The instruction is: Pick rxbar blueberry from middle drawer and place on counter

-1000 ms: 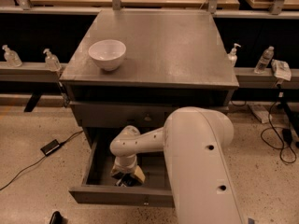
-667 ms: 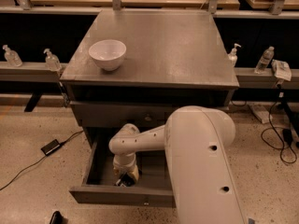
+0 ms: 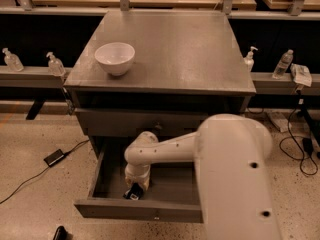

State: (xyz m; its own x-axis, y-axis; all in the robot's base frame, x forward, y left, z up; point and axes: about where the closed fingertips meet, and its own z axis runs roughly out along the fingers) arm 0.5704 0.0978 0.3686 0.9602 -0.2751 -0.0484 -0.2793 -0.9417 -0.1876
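Note:
The middle drawer [image 3: 140,210] is pulled open below the counter [image 3: 180,44]. My white arm reaches down into it from the right. My gripper [image 3: 133,192] is low inside the drawer, near its front left part. A small dark piece with a pale patch [image 3: 133,196] shows right at the gripper's tip on the drawer floor. It looks like the rxbar blueberry, but I cannot tell whether it is gripped. The arm hides the right half of the drawer.
A white bowl [image 3: 114,58] stands at the counter's front left. The closed drawer front above has a dark knob [image 3: 156,126]. Small bottles [image 3: 55,64] stand on the side benches. A black adapter [image 3: 53,157] and cable lie on the floor at the left.
My gripper has moved a little left and towards the drawer's front, rising slightly. The bowl and drawer have not moved.

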